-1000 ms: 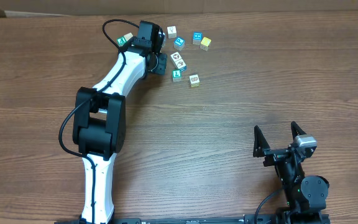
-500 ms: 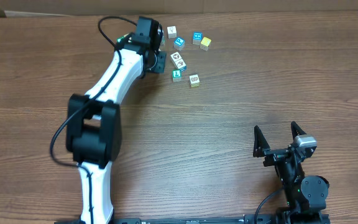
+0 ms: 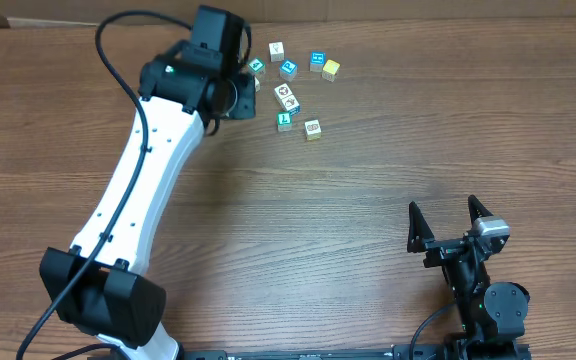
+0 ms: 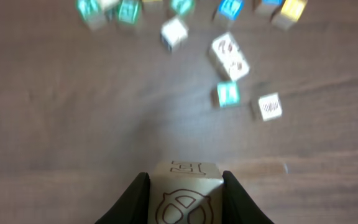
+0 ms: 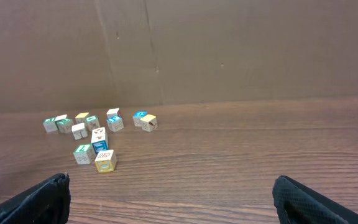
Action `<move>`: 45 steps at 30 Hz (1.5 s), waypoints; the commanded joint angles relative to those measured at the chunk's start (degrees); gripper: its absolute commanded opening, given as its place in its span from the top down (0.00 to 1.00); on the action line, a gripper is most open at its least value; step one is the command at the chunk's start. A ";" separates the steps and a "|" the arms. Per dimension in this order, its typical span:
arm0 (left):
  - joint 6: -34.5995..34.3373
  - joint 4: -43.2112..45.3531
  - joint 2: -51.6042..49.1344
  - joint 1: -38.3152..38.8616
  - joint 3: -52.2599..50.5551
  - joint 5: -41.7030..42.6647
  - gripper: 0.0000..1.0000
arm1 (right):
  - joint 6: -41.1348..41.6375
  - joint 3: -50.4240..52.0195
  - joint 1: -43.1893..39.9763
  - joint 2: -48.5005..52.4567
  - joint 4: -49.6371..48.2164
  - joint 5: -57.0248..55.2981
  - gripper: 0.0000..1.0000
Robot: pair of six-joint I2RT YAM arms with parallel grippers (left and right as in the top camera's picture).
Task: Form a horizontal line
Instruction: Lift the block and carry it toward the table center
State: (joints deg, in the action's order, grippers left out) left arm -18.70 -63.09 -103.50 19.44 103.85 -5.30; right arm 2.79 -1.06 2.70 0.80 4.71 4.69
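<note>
Holding a cube (image 4: 184,202) in my clamped left hand (image 4: 185,177), I judge it light, rigid, slick, best pinched across flat opposite faces; right hand (image 3: 443,205) gapes empty.

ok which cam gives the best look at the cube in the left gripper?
Left wrist. The held cube sits bottom centre, clamped in the left gripper, with a circled mark on its near face. Overhead, the end of the left arm hides it. The right wrist view shows only distant loose cubes, not this one.
</note>
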 commanded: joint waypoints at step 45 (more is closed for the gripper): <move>-11.02 34.01 -6.03 10.75 -33.64 -8.28 0.93 | -0.26 0.59 -0.20 -0.63 -0.28 0.37 0.00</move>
State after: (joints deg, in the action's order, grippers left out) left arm -31.18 -29.26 -109.01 29.65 70.74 -12.32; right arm 2.76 -1.06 2.70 0.80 4.71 4.69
